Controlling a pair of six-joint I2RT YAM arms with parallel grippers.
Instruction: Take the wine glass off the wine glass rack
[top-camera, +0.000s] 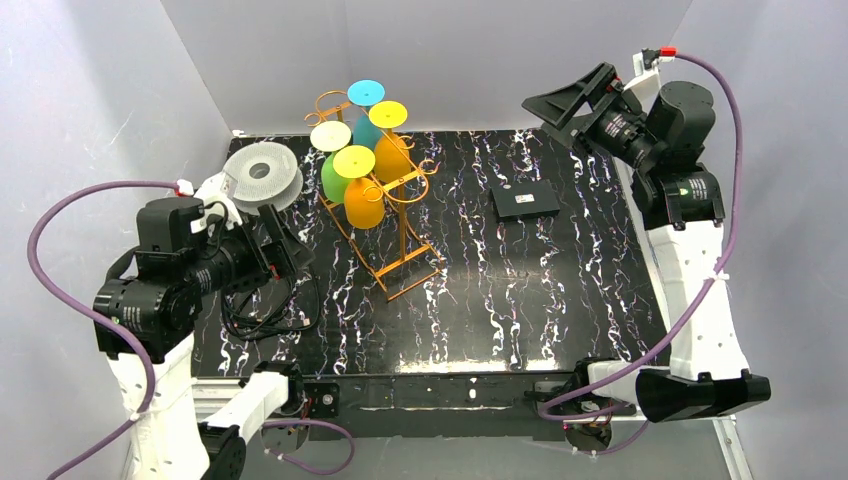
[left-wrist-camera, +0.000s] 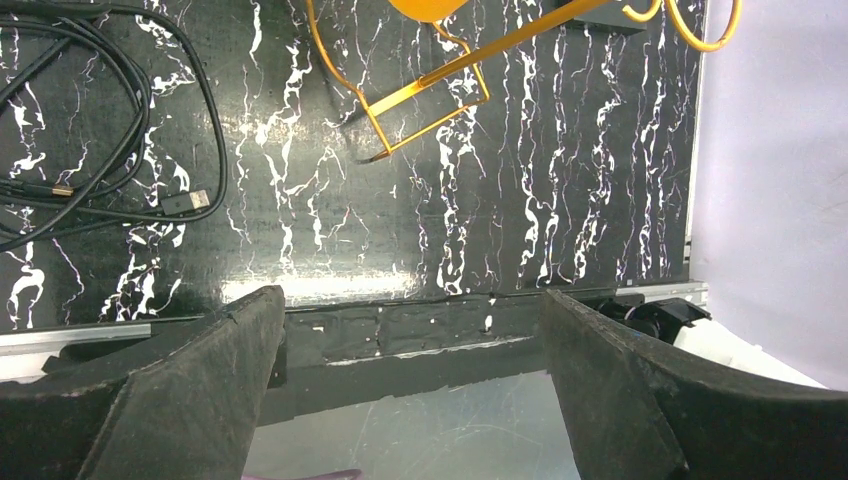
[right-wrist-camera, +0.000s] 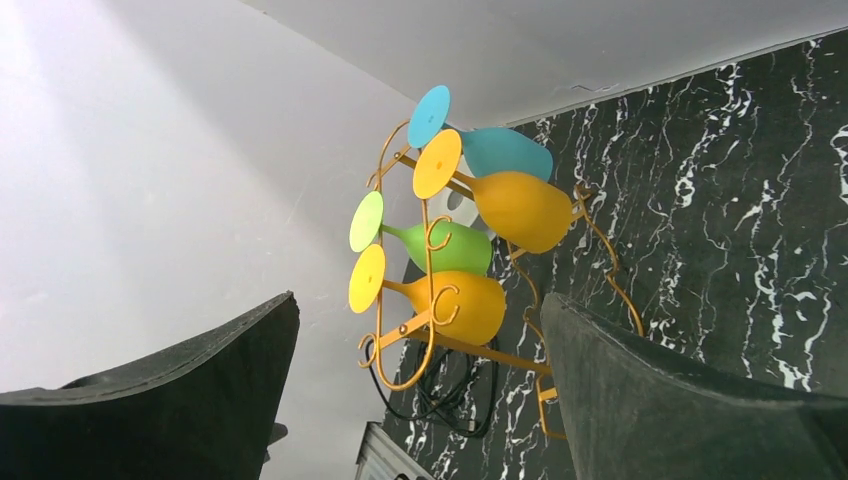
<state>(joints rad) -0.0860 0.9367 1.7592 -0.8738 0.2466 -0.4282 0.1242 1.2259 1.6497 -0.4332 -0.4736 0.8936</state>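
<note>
The orange-gold wire rack (top-camera: 404, 240) stands at the back left of the black marble table. Several coloured wine glasses hang upside down on it: a teal one (top-camera: 366, 125), an orange one (top-camera: 392, 155), a green one (top-camera: 335, 178) and a front orange one (top-camera: 363, 203). My left gripper (top-camera: 287, 245) is open and empty, left of the rack. Its wrist view shows the rack's foot (left-wrist-camera: 480, 58). My right gripper (top-camera: 566, 103) is open and empty, raised at the back right. Its wrist view faces the rack (right-wrist-camera: 490, 350) and the front orange glass (right-wrist-camera: 465, 305).
A white filament spool (top-camera: 262, 175) sits behind the left gripper. A coiled black cable (top-camera: 262, 305) lies on the table below it and shows in the left wrist view (left-wrist-camera: 120, 150). A flat black box (top-camera: 525, 202) lies right of the rack. White walls enclose the table.
</note>
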